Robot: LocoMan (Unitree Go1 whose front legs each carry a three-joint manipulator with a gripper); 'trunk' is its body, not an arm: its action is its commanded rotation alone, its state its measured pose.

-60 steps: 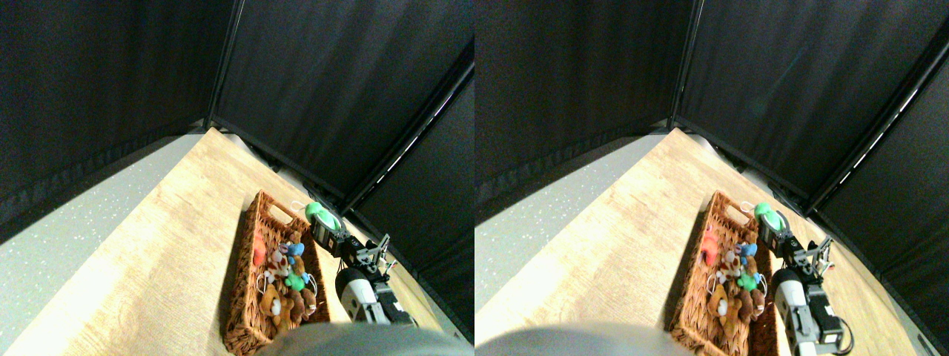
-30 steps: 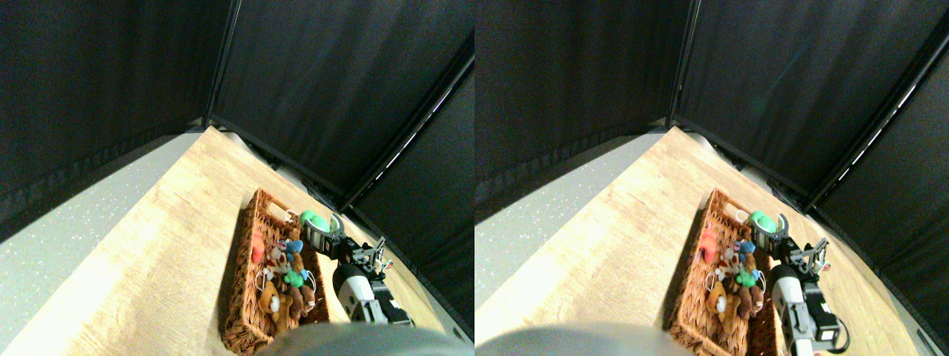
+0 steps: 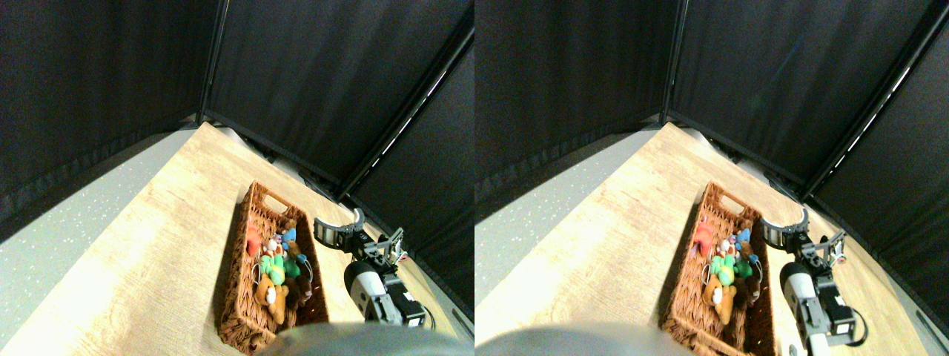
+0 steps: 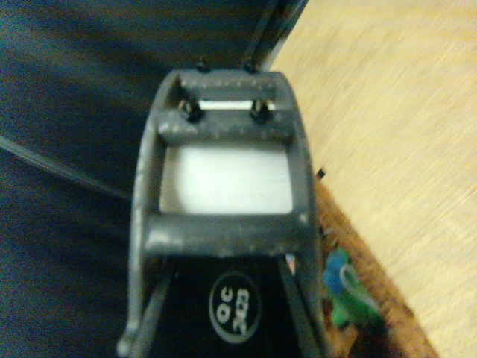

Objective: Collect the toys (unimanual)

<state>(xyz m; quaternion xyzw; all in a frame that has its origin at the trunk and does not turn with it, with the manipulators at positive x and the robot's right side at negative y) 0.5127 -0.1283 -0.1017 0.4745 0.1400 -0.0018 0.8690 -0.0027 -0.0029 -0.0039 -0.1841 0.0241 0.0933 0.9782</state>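
Note:
Several small plush toys lie heaped inside the brown wicker basket (image 3: 231, 291): a red one (image 3: 253, 239), a blue one (image 3: 288, 235), a bright green one (image 3: 272, 268) in the middle and a brown bear (image 3: 271, 295) toward the near end. My right gripper (image 3: 339, 221) hovers just to the right of the basket's far right rim, open, with nothing between its jaws. In the wrist view the dark jaw frame (image 4: 223, 179) fills the middle, and a green and blue toy (image 4: 344, 292) shows beside it inside the basket's woven edge (image 4: 387, 328).
The basket rests on a light wooden tabletop (image 3: 170, 222). Black curtain walls (image 3: 311, 89) close in behind and to the right, close to the arm. A grey speckled floor (image 3: 59, 230) lies to the left of the table.
The green toy that sat between the jaws over the basket's far right corner now lies in the basket. The gripper has opened and drawn back to the right of the rim.

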